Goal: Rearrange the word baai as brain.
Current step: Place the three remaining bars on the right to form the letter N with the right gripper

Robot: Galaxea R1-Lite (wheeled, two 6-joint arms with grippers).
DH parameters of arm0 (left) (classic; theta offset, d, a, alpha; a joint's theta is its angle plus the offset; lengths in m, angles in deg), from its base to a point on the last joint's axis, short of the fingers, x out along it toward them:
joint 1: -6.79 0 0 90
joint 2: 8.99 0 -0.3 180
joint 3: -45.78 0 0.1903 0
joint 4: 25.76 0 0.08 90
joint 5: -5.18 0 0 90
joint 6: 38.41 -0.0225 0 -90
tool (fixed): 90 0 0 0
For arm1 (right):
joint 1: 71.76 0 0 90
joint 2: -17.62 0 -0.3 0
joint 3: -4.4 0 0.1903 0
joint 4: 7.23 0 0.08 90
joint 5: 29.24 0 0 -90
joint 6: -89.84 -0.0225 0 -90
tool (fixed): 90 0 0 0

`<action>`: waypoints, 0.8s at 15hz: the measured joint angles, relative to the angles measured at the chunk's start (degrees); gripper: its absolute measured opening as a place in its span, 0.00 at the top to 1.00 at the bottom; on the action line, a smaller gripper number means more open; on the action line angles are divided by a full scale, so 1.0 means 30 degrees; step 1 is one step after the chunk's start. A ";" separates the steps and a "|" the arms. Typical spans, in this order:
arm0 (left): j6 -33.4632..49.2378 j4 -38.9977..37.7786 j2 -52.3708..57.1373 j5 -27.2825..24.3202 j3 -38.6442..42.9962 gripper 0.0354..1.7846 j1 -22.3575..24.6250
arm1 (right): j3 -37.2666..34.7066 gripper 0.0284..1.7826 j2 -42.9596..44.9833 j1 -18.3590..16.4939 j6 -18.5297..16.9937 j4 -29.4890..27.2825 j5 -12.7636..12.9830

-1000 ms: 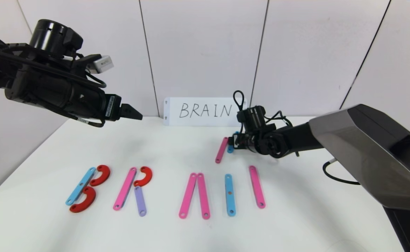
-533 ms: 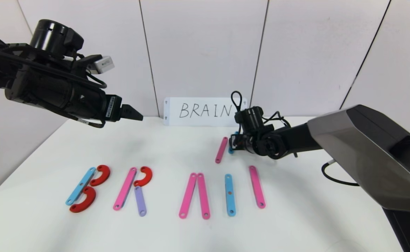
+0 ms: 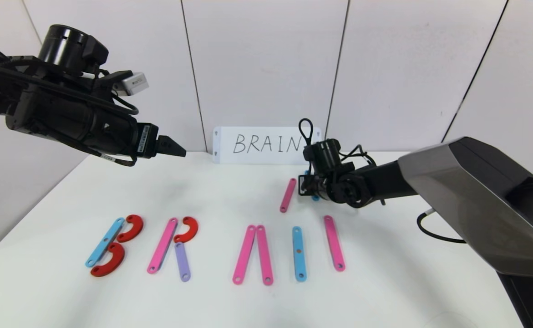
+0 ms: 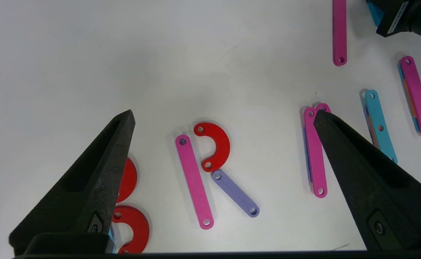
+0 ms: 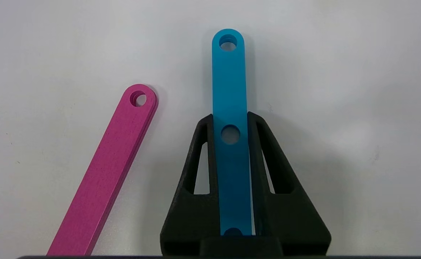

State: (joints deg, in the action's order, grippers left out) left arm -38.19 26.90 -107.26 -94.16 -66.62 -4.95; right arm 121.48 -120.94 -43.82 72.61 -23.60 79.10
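Compared with a second ago, the right gripper (image 3: 306, 186) has been moved a little to the left and towards the loose pink strip (image 3: 288, 195), and the blue strip (image 5: 230, 118) held in it is now seen at the near side of the wrist instead of beside the pink one. The right arm is stretched low over the far part of the table (image 3: 384, 282), pointing left. Its fingers (image 5: 196, 172) are closed narrowly on the two long edges of the blue strip, which lies between them. The left gripper (image 3: 171, 146) is kept high above the far left of the table, unchanged, with its fingers (image 4: 99, 172) spread wide and holding nothing. The letters (image 3: 175, 243) are laid in a row along the near part of the table: B, R, an unfinished A, I and one pink stroke. The card (image 3: 266, 145) stands at the far edge.
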 joint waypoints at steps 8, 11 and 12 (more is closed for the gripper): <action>0.0008 -0.0020 0.0000 -0.0008 0.0000 0.03 0.0000 | -0.1036 0.86 0.1516 -0.0089 0.0049 -0.0045 -0.0248; 0.0016 -0.0028 0.0000 -0.0008 0.0000 0.03 0.0008 | -0.3031 0.86 0.3186 -0.0163 0.0211 0.0175 -0.0788; 0.0008 -0.0037 0.0000 -0.0008 0.0000 0.03 0.0008 | -0.4003 0.86 0.3897 -0.0199 0.0268 0.0264 -0.1182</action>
State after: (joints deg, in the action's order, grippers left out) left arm -38.16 26.79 -107.26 -94.18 -66.62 -4.93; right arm 109.47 -109.25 -44.41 73.41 -22.81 75.56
